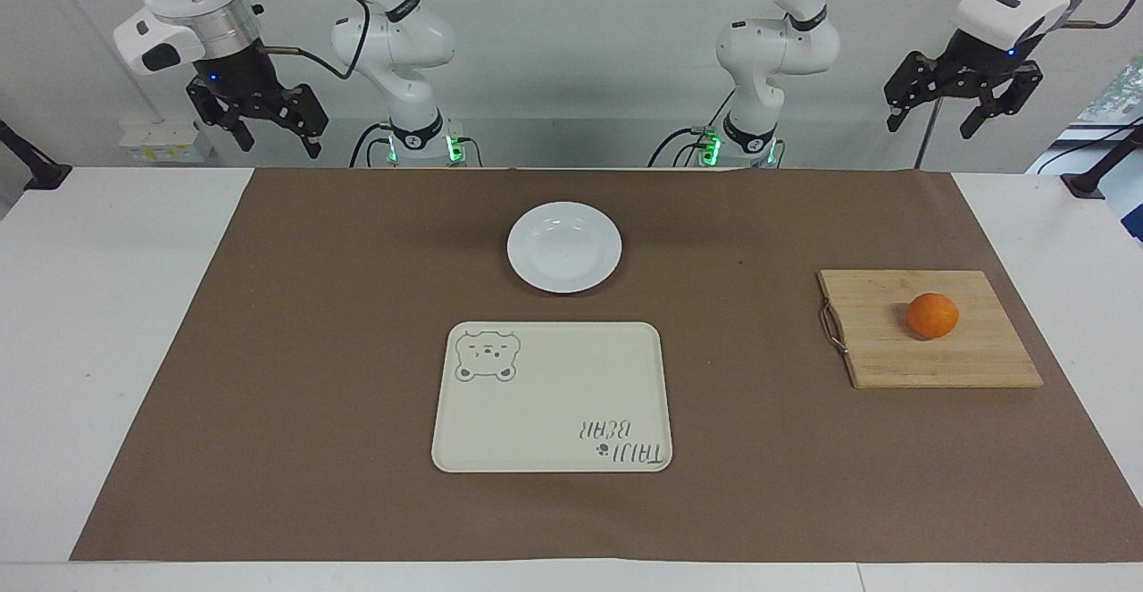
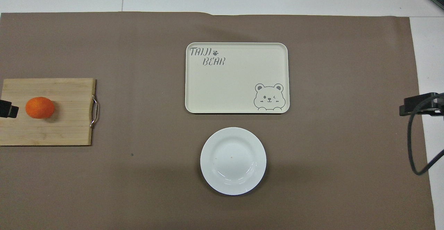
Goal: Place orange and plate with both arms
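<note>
**Both arms up, nothing gripped yet**

Right now I see both arms raised at the robots' end of the table, each waiting high in the air. My left gripper [image 1: 963,108] hangs above the table edge at the left arm's end, fingers spread apart and empty. My right gripper [image 1: 257,124] hangs the same way at the right arm's end, fingers also spread, nothing between them. From overhead only their dark tips poke in at the frame's sides.

On the table:
- orange [image 1: 932,315] sits on the wooden cutting board [image 1: 929,355], toward the left arm's end; the board's metal handle [image 1: 830,326] faces the middle of the table.
- plate [image 1: 564,246] lies flat on the brown mat [image 1: 268,351], mid-table, bare inside, close to the robots.
- cream tray [image 1: 551,396] with a bear drawing and "TAIJI BEAR" lettering lies just beside the plate, farther from the robots, not touching it. Nothing on it.

Orange and plate are well apart. Neither gripper touches anything.
</note>
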Available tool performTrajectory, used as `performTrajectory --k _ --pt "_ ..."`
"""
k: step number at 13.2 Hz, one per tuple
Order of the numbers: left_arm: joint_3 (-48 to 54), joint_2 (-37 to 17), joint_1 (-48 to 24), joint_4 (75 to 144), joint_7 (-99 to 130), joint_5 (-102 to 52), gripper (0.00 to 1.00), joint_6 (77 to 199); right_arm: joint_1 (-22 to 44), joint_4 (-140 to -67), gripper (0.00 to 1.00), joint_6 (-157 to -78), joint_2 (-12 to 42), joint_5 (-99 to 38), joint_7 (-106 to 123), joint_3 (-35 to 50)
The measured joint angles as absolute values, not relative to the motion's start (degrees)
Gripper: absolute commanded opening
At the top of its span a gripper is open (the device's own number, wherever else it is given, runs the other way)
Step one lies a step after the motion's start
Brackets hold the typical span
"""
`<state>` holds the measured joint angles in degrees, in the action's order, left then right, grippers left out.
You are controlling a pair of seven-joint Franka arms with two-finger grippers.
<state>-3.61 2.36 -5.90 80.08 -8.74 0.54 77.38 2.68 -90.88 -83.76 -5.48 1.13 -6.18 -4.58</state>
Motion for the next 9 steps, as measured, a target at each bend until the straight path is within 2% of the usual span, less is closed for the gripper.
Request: performTrajectory --k 4,9 --pt "-3.66 2.31 -2.59 83.42 -11.92 0.54 1.0 82.54 2.68 -90.88 1.0 -83.76 -5.48 1.13 -6.18 -4.58" --pt "-3.77 1.86 2.24 94.11 -19.37 0.44 1.0 92.94 2.68 -90.88 1.0 -83.76 -5.48 1.13 -6.18 -4.58"
